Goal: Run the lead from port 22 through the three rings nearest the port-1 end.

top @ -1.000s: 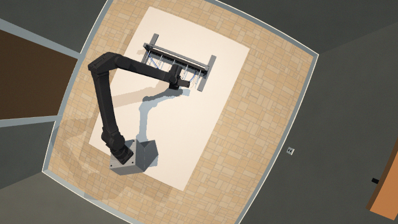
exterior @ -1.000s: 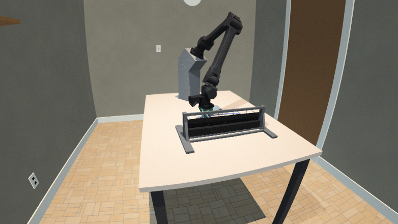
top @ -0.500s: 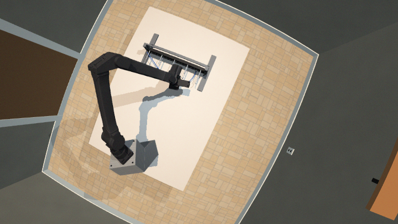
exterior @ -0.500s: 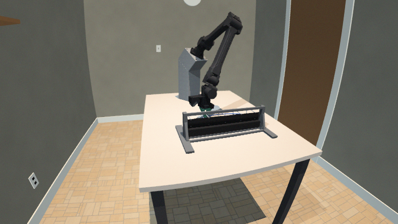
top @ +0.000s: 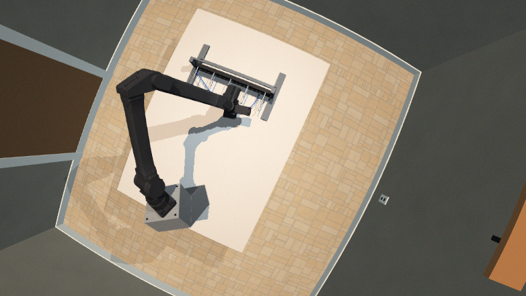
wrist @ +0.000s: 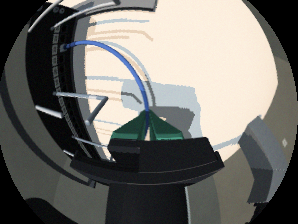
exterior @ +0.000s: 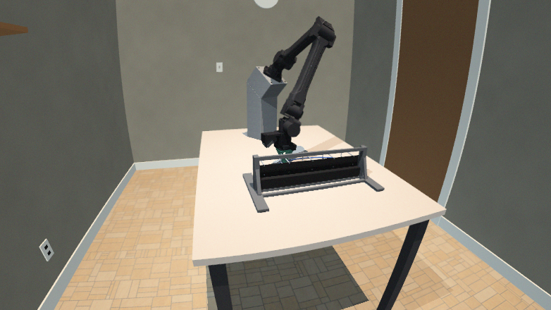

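Blue lead [wrist: 131, 70], arcing out from the rack [exterior: 256, 175] on the table [exterior: 231, 239], sat pinched in your nearly closed gripper [wrist: 148, 121] just in front of the panel; grasp step looked done, so next you'd carry it toward the port-1 rings.

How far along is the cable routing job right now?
Early stage. Done: the end effector is shut on the blue lead in front of the rack. In hand: holding that lead near its port end. Left: threading it through the three rings at the rack's far end.
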